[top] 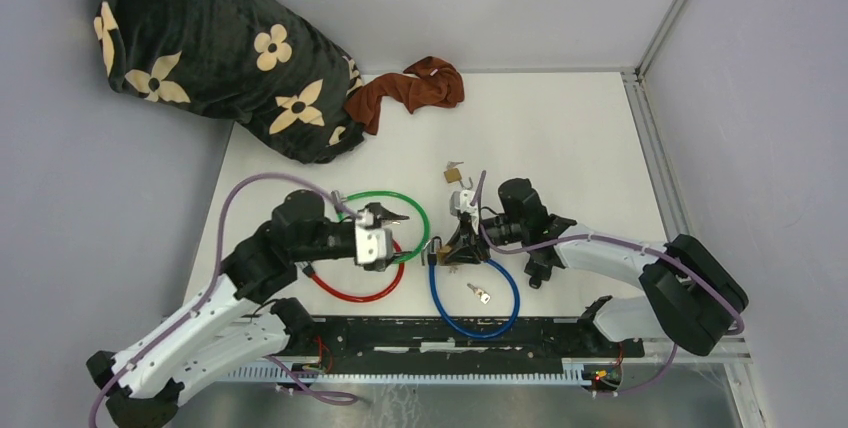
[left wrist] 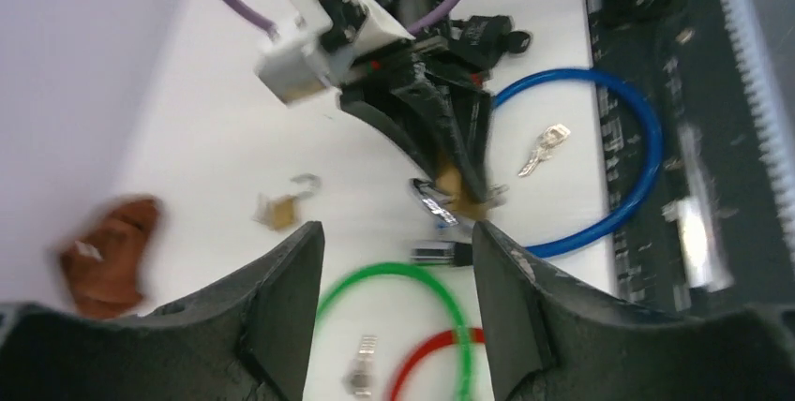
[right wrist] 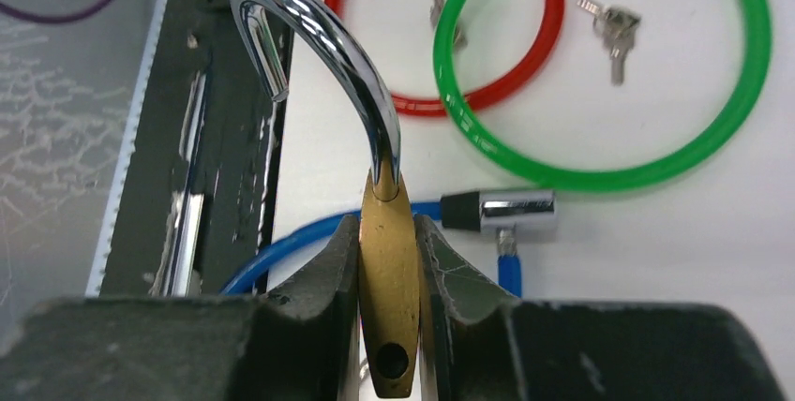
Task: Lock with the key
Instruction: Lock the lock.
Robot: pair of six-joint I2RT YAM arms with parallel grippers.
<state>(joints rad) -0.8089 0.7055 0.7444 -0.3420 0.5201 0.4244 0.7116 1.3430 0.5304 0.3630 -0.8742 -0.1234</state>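
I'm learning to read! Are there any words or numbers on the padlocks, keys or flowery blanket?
None can be read anywhere.
Brass padlock with silver shackle, clamped in the right gripper: plain metal, no lettering shows.
Small silver keys inside the green ring: too small to tell.
Black blanket with cream flowers: only flower shapes.

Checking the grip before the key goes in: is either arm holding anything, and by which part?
The right gripper holds the brass padlock by its body, jaws on its two broad faces; the shackle stands open. The left gripper holds nothing.
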